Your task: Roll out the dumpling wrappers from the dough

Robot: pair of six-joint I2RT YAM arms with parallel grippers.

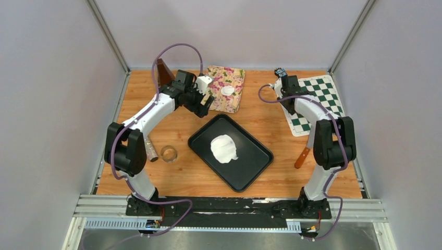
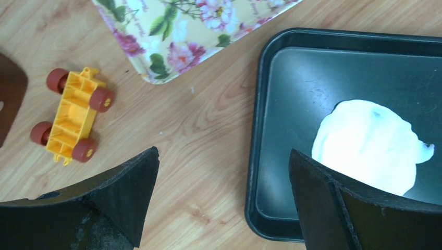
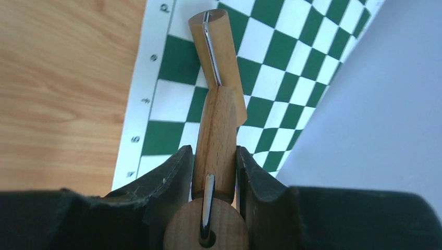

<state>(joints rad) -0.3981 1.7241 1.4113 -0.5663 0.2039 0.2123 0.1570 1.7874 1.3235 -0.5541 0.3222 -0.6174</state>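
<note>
One round white dumpling wrapper (image 1: 228, 90) lies on the floral tray (image 1: 235, 78) at the back. An irregular sheet of white dough (image 1: 224, 149) (image 2: 367, 146) rests in the black baking tray (image 1: 253, 165) (image 2: 292, 78). My left gripper (image 1: 205, 105) (image 2: 224, 156) hangs open and empty between the floral tray and the black tray's far-left corner. My right gripper (image 1: 284, 81) (image 3: 215, 156) is shut on the handle of a wooden roller (image 3: 216, 125) above the green chessboard mat (image 1: 318, 96) (image 3: 172, 62).
A clear ring cutter (image 1: 168, 153) and a silvery cylinder (image 1: 151, 150) lie at the left front. A yellow toy cart (image 2: 70, 122) sits near the floral tray (image 2: 198, 31). A brown object (image 1: 164, 73) stands back left. An orange-handled tool (image 1: 302, 157) lies beside the right arm.
</note>
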